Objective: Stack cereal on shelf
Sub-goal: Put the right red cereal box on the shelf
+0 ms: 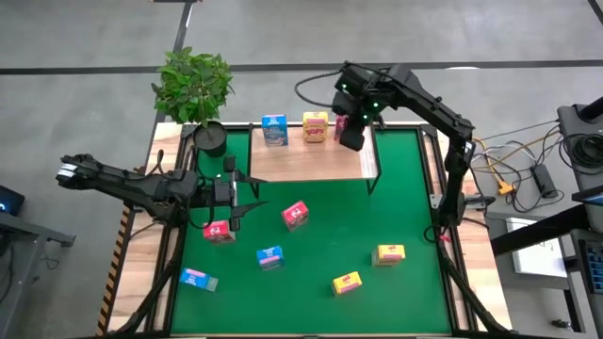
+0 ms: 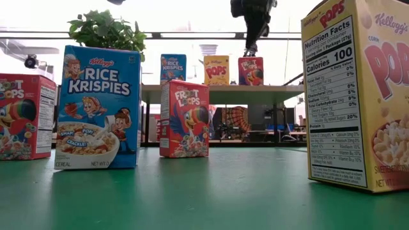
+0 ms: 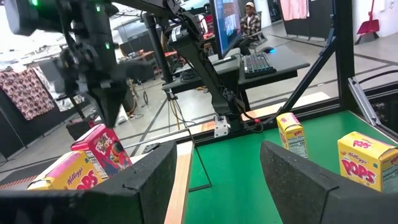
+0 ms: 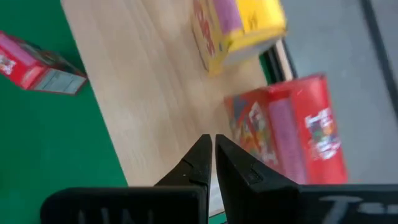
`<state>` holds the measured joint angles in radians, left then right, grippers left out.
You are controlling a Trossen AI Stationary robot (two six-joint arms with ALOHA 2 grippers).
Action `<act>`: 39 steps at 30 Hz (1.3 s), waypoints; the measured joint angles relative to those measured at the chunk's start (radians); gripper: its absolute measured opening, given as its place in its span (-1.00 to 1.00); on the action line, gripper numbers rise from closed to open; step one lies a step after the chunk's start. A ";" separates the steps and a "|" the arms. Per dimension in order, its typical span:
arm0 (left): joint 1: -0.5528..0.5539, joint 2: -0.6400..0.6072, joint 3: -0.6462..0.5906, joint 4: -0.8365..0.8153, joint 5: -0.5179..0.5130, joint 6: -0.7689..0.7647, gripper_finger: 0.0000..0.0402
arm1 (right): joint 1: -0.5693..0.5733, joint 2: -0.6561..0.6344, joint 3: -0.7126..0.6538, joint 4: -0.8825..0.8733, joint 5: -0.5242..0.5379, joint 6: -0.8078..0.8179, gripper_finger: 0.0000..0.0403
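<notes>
The right gripper (image 4: 213,155), fingers pinched together and empty, hangs above the light-wood shelf (image 1: 311,162) beside the upright red cardboard cereal box (image 4: 292,137) (apparently just placed), while the left gripper (image 3: 217,180) waits partly open over the green tabletop (image 1: 377,207).

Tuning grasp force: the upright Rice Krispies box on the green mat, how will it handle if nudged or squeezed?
The Rice Krispies box stands upright, taller than wide in the low view, so a high push would likely tip it rather than slide it. It looks like thin printed cardboard, so probably light and crushable under a hard pinch. The green mat may add grip, favouring tipping.
</notes>
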<state>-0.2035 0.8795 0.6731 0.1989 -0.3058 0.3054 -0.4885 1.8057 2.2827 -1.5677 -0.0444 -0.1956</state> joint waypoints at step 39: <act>0.000 0.000 0.000 0.000 0.000 0.000 0.07 | 0.002 0.000 -0.133 0.165 0.152 -0.011 -0.94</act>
<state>-0.2033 0.8794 0.6731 0.1989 -0.3056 0.3054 -0.4862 1.8053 2.1494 -1.4024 0.1081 -0.2065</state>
